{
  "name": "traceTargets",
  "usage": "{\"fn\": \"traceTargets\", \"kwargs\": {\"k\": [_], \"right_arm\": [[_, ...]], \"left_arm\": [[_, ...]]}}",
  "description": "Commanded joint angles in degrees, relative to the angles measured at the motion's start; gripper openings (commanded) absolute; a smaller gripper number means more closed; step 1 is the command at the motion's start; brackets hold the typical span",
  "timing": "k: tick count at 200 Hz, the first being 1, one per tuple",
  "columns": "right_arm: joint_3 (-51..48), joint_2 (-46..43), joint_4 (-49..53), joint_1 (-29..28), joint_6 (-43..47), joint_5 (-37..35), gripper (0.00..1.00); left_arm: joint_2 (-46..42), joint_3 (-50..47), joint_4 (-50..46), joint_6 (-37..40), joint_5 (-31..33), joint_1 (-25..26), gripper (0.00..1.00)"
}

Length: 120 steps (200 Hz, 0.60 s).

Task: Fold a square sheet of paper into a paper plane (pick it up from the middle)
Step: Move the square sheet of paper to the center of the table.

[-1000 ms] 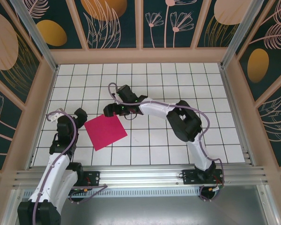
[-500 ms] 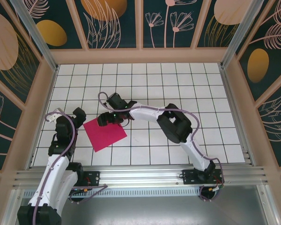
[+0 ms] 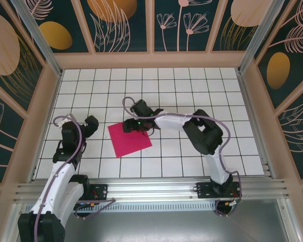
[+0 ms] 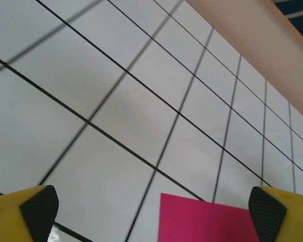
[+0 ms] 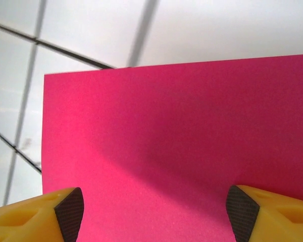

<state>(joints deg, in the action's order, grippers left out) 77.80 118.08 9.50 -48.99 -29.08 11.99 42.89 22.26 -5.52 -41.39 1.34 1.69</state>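
White grid tabletop, floral walls all round, and the square sheet of paper (image 3: 130, 139) lies flat, left of centre. The right gripper (image 3: 133, 125) is over its upper edge, jaws spread, nothing pinched. The sheet's middle is just below it in frame. The left gripper (image 3: 92, 125), gaping wide, hangs apart to the left.

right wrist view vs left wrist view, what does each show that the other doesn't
Right wrist: the sheet of paper spanning most of the picture between the right fingers, with one corner at upper left. Left wrist: mostly white table tiles, a wooden wall at upper right, and just a corner of the sheet low between the left fingers. Both: pink paper on the grid, yellow fingers spread apart.
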Motion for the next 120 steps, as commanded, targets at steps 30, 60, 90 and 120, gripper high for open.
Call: {"fn": "traceTargets", "kwargs": {"k": [30,60,90,120], "right_arm": [[-17.76,-13.01,5.29,9.01,0.92,-7.76,0.79],[-23.92,-19.89,5.31,14.31,1.99,-7.14,0.79],[-24.66,-25.10,5.82,15.85,1.56,-5.79,0.79],[-25.45,-28.54,2.55,16.79,-0.02,-2.64,0.79]], "left_arm": [[4.67,1.90,4.71,1.24,-13.74,0.19,0.99],[4.87,1.39,5.87,0.43,-15.41,2.45,0.99],[7.07,1.81,6.88,-0.31,-15.06,7.70,0.99],[11.16,2.25,10.58,-1.80,-14.96,13.14,0.99]]}}
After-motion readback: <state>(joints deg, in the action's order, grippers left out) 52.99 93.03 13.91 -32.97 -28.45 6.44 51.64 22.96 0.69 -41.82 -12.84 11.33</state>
